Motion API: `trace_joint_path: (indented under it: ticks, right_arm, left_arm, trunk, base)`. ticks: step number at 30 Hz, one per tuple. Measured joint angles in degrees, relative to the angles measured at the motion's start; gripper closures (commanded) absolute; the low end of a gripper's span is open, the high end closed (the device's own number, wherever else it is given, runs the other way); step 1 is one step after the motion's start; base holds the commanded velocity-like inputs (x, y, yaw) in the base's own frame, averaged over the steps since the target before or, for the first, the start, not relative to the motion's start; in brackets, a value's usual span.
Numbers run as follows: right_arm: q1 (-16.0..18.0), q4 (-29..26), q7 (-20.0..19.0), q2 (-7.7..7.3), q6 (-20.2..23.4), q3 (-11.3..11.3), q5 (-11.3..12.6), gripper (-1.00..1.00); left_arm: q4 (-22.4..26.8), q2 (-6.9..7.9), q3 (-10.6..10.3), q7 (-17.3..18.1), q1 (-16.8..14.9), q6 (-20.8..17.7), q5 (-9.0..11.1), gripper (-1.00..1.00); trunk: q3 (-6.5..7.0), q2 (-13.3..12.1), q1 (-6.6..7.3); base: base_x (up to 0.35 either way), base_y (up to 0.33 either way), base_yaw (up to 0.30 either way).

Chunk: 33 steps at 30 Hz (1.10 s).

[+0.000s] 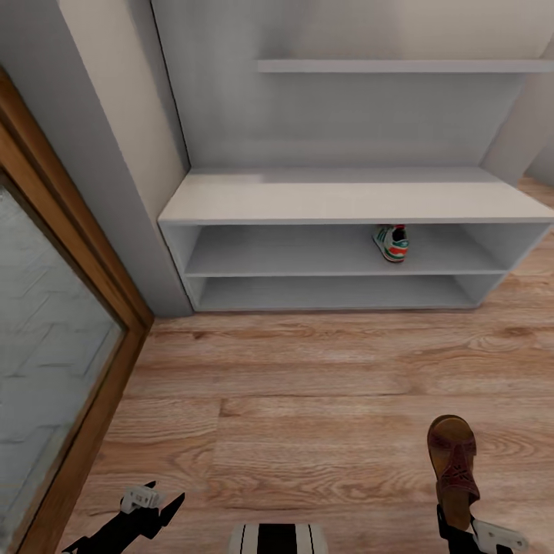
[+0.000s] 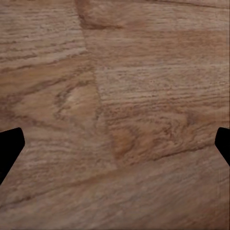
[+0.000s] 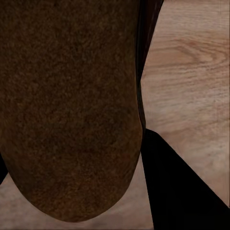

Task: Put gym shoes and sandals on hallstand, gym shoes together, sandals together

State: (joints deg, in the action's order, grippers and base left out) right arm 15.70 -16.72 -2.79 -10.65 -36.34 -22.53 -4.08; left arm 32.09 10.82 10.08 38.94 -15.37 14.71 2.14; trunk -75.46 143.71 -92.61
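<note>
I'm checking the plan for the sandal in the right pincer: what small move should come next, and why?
Probably carry the sandal forward toward the hallstand. The right pincer appears shut on its heel end, and a stretch of corridor floor separates it from the rack. One gym shoe already sits on the upper open shelf, so aiming away from it leaves room for its mate.

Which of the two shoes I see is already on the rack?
The white trainer, on the hallstand's upper open shelf. The brown sandal is in the right gripper.
</note>
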Motion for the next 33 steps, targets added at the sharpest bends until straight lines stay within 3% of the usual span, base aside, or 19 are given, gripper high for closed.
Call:
trace_joint_path:
  ticks: [13,20,22,26,29,33]
  right_arm:
    - [-0.01,-0.06,-0.03,0.13,0.02,0.04,0.01,1.00]
    - [-0.01,0.03,-0.02,0.26,0.02,0.06,-0.03,1.00]
    - [-0.01,0.08,-0.02,0.27,0.02,0.06,-0.04,1.00]
    - [-0.01,0.13,-0.07,0.32,0.07,0.17,-0.15,1.00]
    - [-0.01,0.14,-0.15,0.34,0.20,0.24,-0.20,1.00]
    - [-0.01,0.14,-0.27,0.39,0.43,0.35,-0.28,1.00]
  left_arm:
    - [-0.06,0.02,0.02,-0.03,0.02,0.04,-0.15,-1.00]
    - [-2.73,-0.13,-0.68,1.16,0.06,1.57,-0.46,-1.00]
    - [-3.38,-0.11,-1.35,3.07,0.06,3.47,-0.84,-1.00]
    - [-5.30,-0.03,-2.14,10.47,0.04,6.80,-1.59,-1.00]
    - [-5.94,0.32,-2.02,16.19,0.08,7.57,-1.49,-1.00]
    - [-6.19,0.60,-1.34,19.95,0.10,7.83,-1.44,-1.00]
  trunk:
    - [0.00,0.00,0.00]
    - [0.00,0.00,0.00]
    - [0.00,0.00,0.00]
    - [0.00,0.00,0.00]
    - [0.00,0.00,0.00]
    - [0.00,0.00,0.00]
  base:
    - [0.000,0.027,0.000]
    - [0.000,0.000,0.000]
    - [0.000,0.000,0.000]
    - [0.000,0.000,0.000]
    - [0.000,0.000,0.000]
    - [0.000,0.000,0.000]
